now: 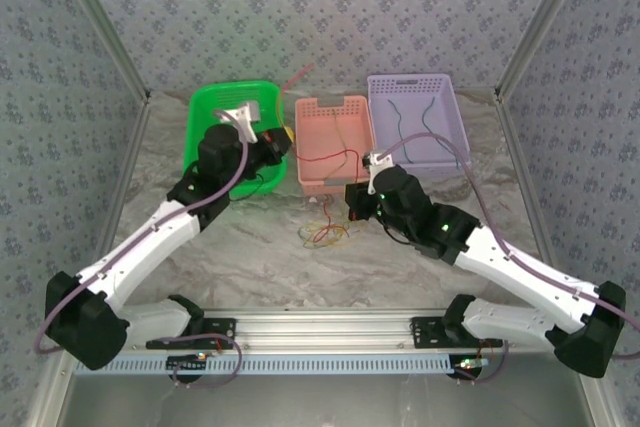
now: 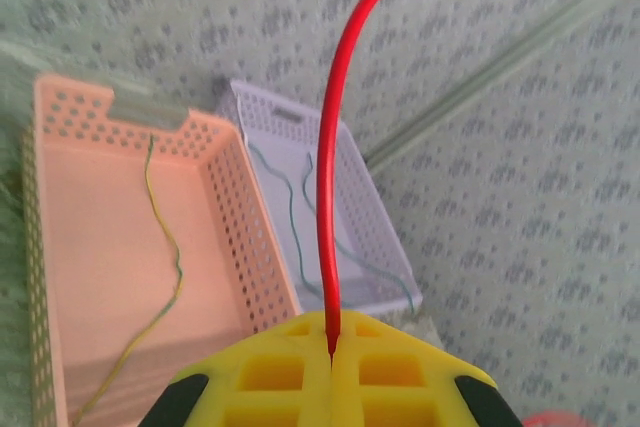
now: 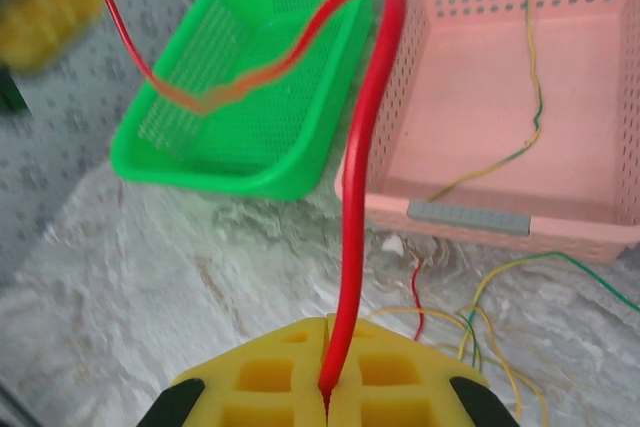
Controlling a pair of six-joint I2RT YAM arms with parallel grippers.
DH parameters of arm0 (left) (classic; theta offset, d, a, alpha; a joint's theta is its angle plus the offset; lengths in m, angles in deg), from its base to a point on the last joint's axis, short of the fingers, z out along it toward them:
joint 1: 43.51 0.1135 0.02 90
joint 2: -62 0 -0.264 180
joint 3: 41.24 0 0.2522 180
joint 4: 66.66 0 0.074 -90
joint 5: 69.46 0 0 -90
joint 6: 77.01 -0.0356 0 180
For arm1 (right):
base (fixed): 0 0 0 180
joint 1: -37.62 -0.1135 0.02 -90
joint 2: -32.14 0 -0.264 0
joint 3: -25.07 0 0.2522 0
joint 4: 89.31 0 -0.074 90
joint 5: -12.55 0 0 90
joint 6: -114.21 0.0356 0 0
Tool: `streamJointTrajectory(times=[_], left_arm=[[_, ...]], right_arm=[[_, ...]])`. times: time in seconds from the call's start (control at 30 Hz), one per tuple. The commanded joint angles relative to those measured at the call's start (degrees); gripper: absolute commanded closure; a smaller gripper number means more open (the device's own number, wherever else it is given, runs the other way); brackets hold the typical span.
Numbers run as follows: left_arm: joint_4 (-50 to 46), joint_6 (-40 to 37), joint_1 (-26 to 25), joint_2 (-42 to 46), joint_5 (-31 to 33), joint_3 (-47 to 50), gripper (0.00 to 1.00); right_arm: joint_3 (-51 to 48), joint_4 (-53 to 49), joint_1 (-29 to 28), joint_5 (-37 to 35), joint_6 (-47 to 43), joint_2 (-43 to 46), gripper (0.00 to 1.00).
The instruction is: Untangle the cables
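Note:
A red cable (image 3: 352, 207) is stretched in an arc between both grippers. My left gripper (image 2: 332, 345) is shut on one end, beside the green basket (image 1: 215, 112). My right gripper (image 3: 328, 387) is shut on the other end, high over the table in front of the pink basket (image 1: 355, 112). In the top view the red cable (image 1: 325, 157) crosses the pink basket's front. A tangle of yellow, orange, green and red cables (image 1: 326, 235) lies on the table to the left of my right gripper (image 1: 355, 197). The left gripper (image 1: 282, 142) is raised.
The pink basket (image 2: 250, 247) holds a yellow-green wire (image 2: 170, 277). The purple basket (image 1: 450, 147) holds two dark teal-green wires (image 1: 425, 122). The green basket (image 3: 240, 172) looks bare inside. Patterned walls close in the back and both sides.

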Motion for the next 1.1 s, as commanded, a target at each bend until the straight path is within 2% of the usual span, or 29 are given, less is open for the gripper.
streamJointTrajectory(times=[0.0, 0.13, 0.23, 0.33, 0.5, 0.6, 0.73, 0.8, 0.93, 1.0, 1.07], left_arm=[[1.19, 4.73, 5.78, -2.34, -6.51, -7.20, 1.00], [2.38, 8.77, 11.35, -8.13, -12.55, -13.89, 1.00], [3.29, 11.00, 13.75, -11.66, -15.30, -17.48, 1.00], [4.08, 12.65, 14.87, -14.02, -17.10, -19.35, 1.00], [7.12, 15.80, 15.73, -15.03, -17.88, -18.09, 1.00], [5.00, 14.61, 16.59, -14.55, -17.88, -18.07, 1.00], [-1.84, 9.43, 18.54, -12.80, -17.03, -18.24, 1.00], [-4.80, 6.83, 19.56, -11.89, -16.56, -18.00, 1.00], [-9.25, 2.43, 22.14, -10.92, -16.19, -17.97, 1.00], [-10.60, 1.59, 23.89, -10.78, -15.69, -18.07, 1.00], [-10.95, 1.57, 25.98, -11.02, -15.45, -18.42, 1.00]], right_arm=[[1.81, -6.88, -0.99, 5.12, -8.20, -2.24, 1.00], [5.01, -12.39, -3.20, 10.59, -14.11, -8.75, 1.00], [7.90, -15.74, -7.50, 11.80, -17.63, -15.14, 1.00], [10.79, -17.39, -10.97, 12.48, -19.24, -21.92, 1.00], [15.72, -17.52, -13.19, 12.42, -20.71, -28.85, 1.00], [17.06, -17.76, -13.25, 11.00, -20.90, -29.54, 1.00], [16.77, -16.30, -11.20, 7.98, -20.01, -24.99, 1.00], [17.06, -15.54, -9.32, 9.50, -19.61, -22.68, 1.00], [18.25, -14.70, -7.14, 11.69, -19.20, -19.44, 0.56], [18.02, -14.72, -6.59, 11.48, -18.59, -17.11, 0.48], [17.13, -12.72, -5.74, 11.26, -17.49, -14.12, 0.46]])
